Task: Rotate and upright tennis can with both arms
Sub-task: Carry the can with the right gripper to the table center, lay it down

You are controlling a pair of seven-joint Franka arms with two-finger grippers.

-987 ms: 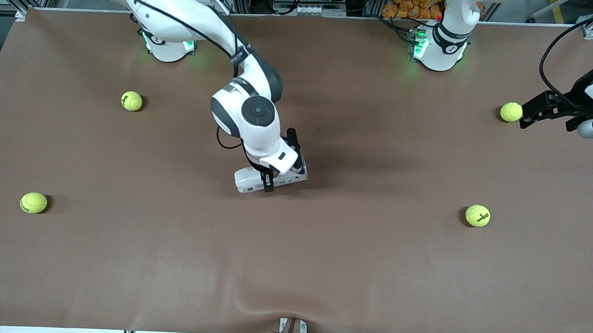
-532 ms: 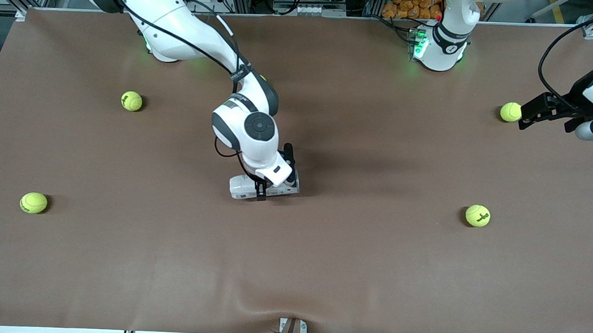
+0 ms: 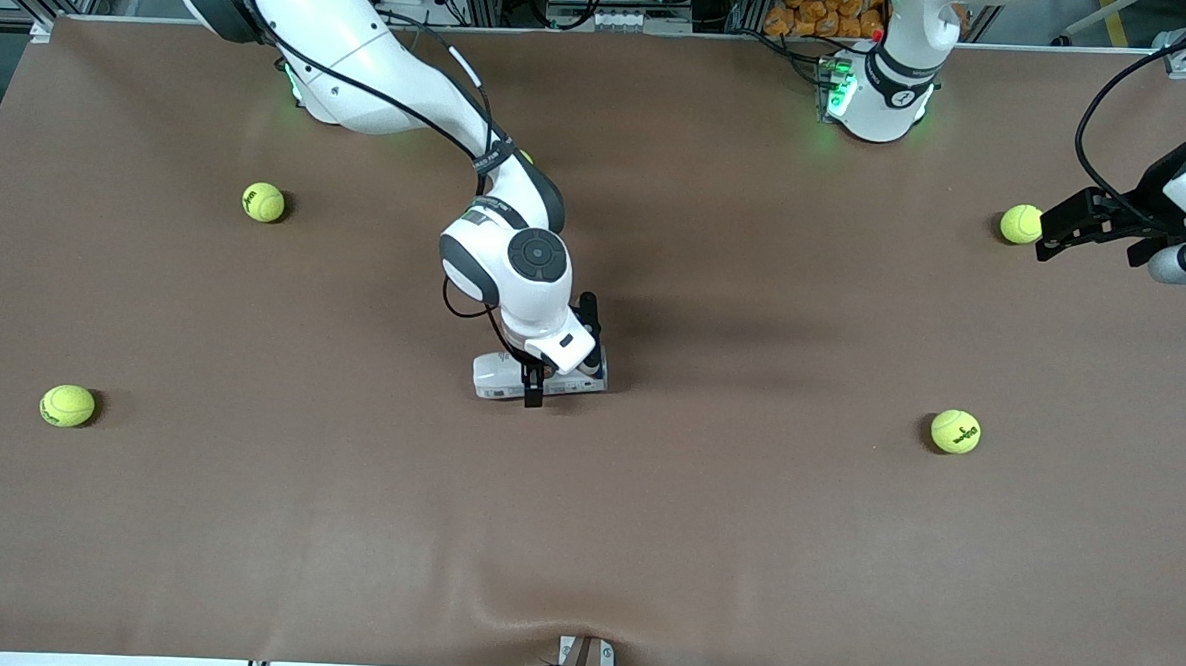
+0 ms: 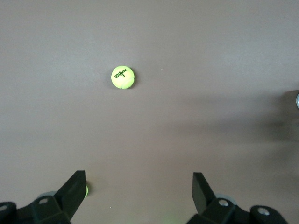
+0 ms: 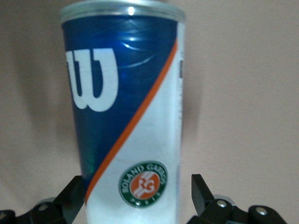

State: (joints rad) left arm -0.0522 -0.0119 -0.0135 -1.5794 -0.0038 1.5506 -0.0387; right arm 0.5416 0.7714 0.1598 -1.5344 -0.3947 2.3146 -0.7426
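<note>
A brown mat covers the table point(image 3: 644, 535), slightly rucked at the edge nearest the front camera; along the top of the front view stand aluminium frames, cables and an orange heap between the two green-lit bases. Four yellow-green tennis balls lie well apart: one point(image 3: 263, 202) and another point(image 3: 67, 405) toward the right arm's end, one point(image 3: 955, 431) and another point(image 3: 1021, 224) toward the left arm's end. The tennis can point(image 3: 539, 377) lies on its side near the middle of the table, its length running along the table from one arm's end toward the other. The right gripper point(image 3: 533, 385) is down over it, the fingers straddling the can's middle; in the right wrist view the can point(image 5: 128, 116) fills the frame with its navy panel, white "W", orange stripe and round badge, and one black finger point(image 5: 72, 191) stands on either side of it, spread with a small gap showing at one finger, so a firm pinch cannot be told. The left gripper point(image 3: 1053, 228) waits high above the table, and in the left wrist view its fingers point(image 4: 74, 186) stand wide apart with nothing between them, a ball point(image 4: 123, 77) lying on the mat ahead.
</note>
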